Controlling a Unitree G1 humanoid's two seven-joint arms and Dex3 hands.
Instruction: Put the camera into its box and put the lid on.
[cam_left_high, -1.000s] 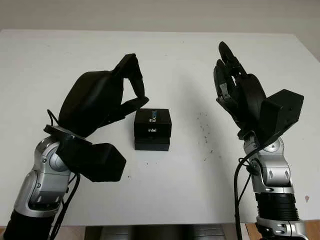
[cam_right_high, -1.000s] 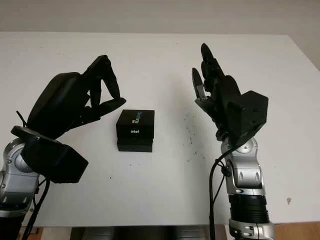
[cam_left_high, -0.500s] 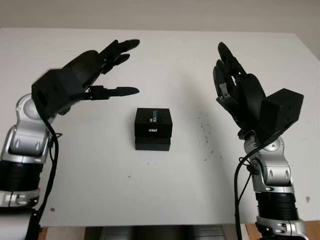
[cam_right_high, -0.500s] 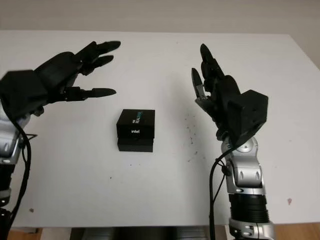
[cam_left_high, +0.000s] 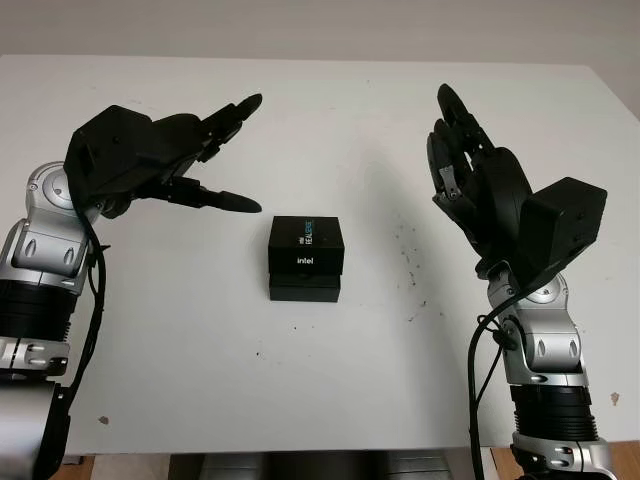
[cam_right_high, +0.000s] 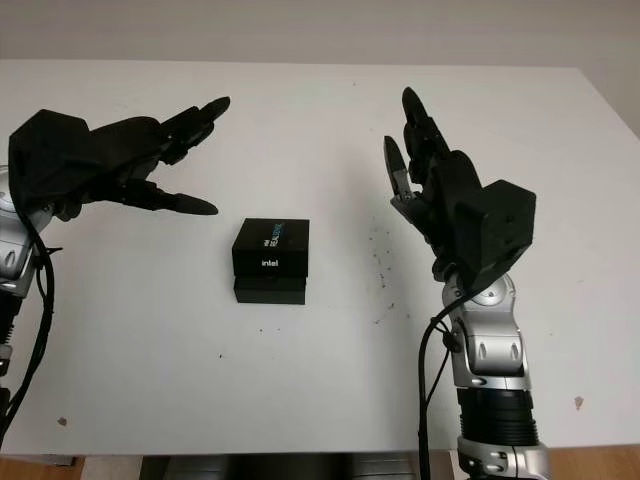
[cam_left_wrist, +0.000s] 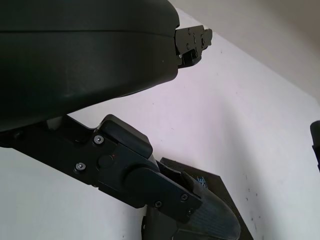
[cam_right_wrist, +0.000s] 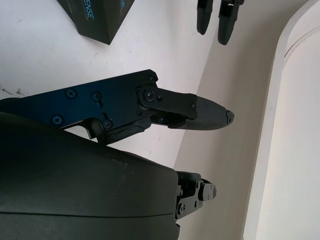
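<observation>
Box (cam_left_high: 305, 259) sits near the centre of the white worktop (cam_left_high: 330, 120), lid (cam_left_high: 306, 244) on. Black, "intel" printed on the near face of the lid, more lettering on top. Lid sits slightly proud of the base, a dark seam between the two. Camera itself not visible, so can't tell from here whether it is inside.

Left robot hand (cam_left_high: 165, 165) is in the air at about 10 o'clock from the box, well apart from it. Released, holding nothing. Fingers point toward the middle of the worktop; one fingertip (cam_left_high: 243, 204) is the part closest to the box, clear gap between them. In the left wrist view a corner of the box (cam_left_wrist: 220, 192) shows just past the thumb.

Right robot hand (cam_left_high: 480, 190) is up at about 2 o'clock from the box, well apart, palm turned toward the centre, fingers pointing away from the robot. Released, nothing in it. Right wrist view catches the box corner (cam_right_wrist: 95, 17) on the worktop and the far fingertips of the left hand.

Scatter of small dark specks (cam_left_high: 410, 275) on the worktop at 3 o'clock from the box, between it and the right arm.
</observation>
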